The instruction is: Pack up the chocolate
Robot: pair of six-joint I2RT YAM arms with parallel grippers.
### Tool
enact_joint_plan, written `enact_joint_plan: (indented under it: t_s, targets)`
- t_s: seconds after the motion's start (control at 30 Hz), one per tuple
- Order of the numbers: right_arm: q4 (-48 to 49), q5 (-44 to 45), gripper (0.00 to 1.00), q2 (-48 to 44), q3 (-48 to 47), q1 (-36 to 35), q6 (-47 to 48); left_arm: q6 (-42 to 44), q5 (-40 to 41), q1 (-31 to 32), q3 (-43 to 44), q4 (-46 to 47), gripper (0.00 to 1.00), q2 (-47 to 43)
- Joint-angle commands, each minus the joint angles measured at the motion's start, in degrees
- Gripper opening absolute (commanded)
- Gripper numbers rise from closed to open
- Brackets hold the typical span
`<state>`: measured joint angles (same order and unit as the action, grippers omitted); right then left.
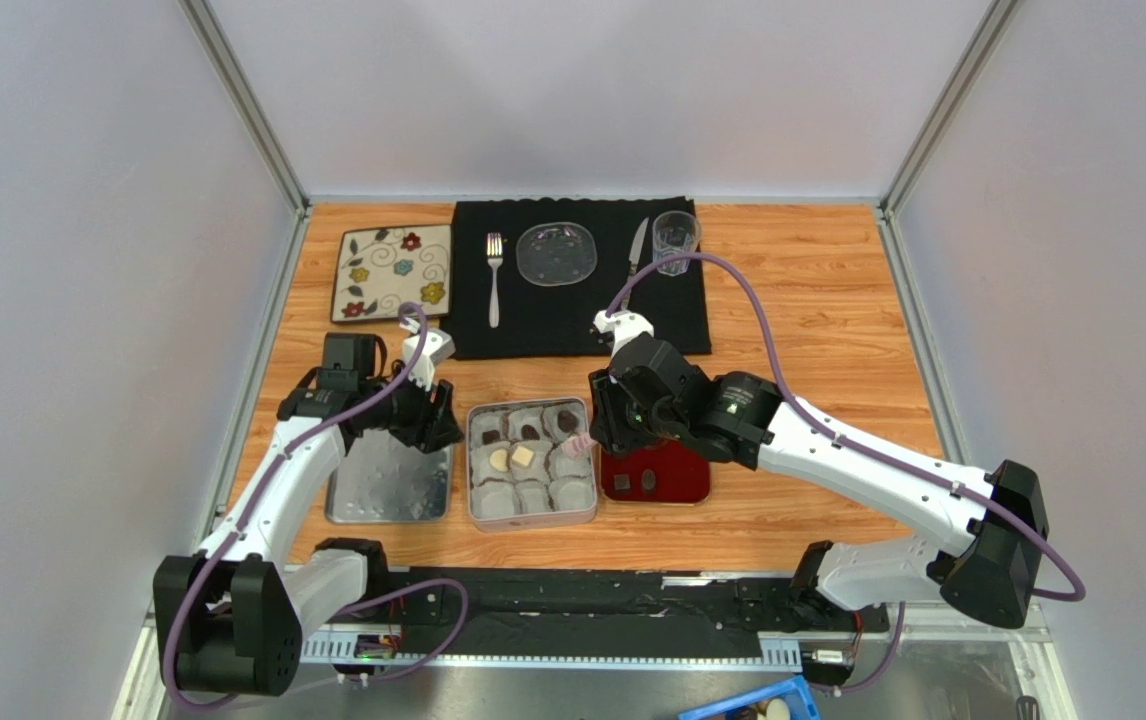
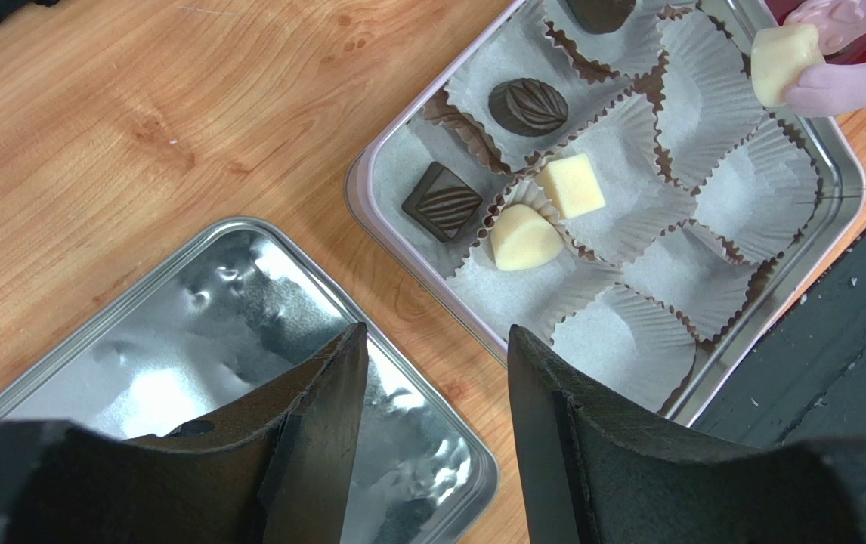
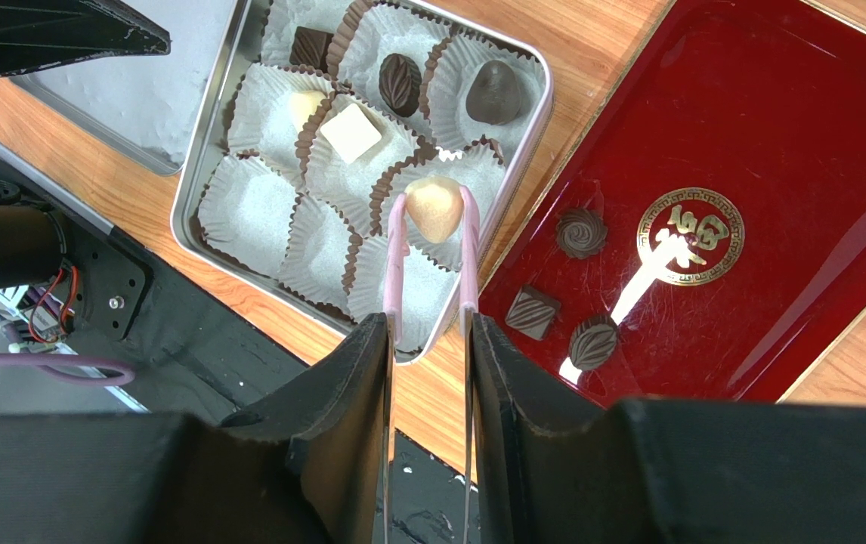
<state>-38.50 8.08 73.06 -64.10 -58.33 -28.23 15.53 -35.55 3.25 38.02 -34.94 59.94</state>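
Note:
An open metal tin [image 3: 541, 111] lined with white paper cups holds several chocolate pieces, dark [image 3: 400, 82] and cream-white [image 3: 351, 133]. My right gripper [image 3: 429, 334] is shut on pink tongs [image 3: 467, 266]. Between the tong tips is a cream-white chocolate [image 3: 434, 209], over a cup on the tin's right side; the same piece [image 2: 784, 59] appears in the left wrist view. Three dark chocolates [image 3: 581, 232] lie on the red tray [image 3: 767, 147] right of the tin. My left gripper [image 2: 438, 346] hangs open and holds nothing, over the gap between the tin's lid [image 2: 211, 329] and the tin [image 2: 846, 170].
The silver lid [image 1: 384, 488] lies left of the tin [image 1: 533, 521], the red tray [image 1: 677, 477] to its right. At the back, a black mat [image 1: 579, 308] carries a fork, glass plate, knife and glass, with a floral tile [image 1: 391, 273] beside it. A black rail [image 1: 594, 600] runs along the near edge.

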Motion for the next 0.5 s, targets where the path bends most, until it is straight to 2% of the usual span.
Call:
enact_joint_plan:
  t_s: [0.0, 0.47]
  targets:
    - [1.85, 1.15, 0.33, -1.34, -1.21, -0.30, 0.02, 0.91, -1.01, -0.26, 1.79, 0.13, 0.57, -1.06]
    - [2.11, 0.54, 0.34, -1.43, -1.91, -0.30, -0.07, 0.99, -1.10, -0.26, 1.79, 0.13, 0.57, -1.14]
